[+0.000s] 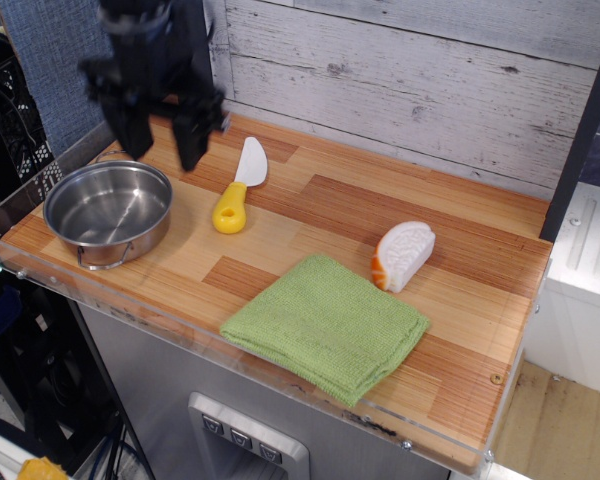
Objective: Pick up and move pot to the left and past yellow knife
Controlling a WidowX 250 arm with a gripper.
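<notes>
A: Where is the shallow round stainless-steel pot (108,211)?

B: Flat on the wooden desk (460,270), at its left end, left of the yellow-handled toy knife with the white blade (237,188) and apart from it.

A: And the black fingers (192,140)?

B: Spread, gripping nothing, hovering above the desk behind the pot. A folded green cloth (325,323) and a white-and-orange wedge toy (402,254) lie to the right.

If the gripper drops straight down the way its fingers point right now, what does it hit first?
Probably the pot. The gripper hangs open, fingers down, over the pot's back-right rim; the single view leaves depth unclear, so it could meet the bare table just behind instead. The yellow knife lies off to the right.
</notes>
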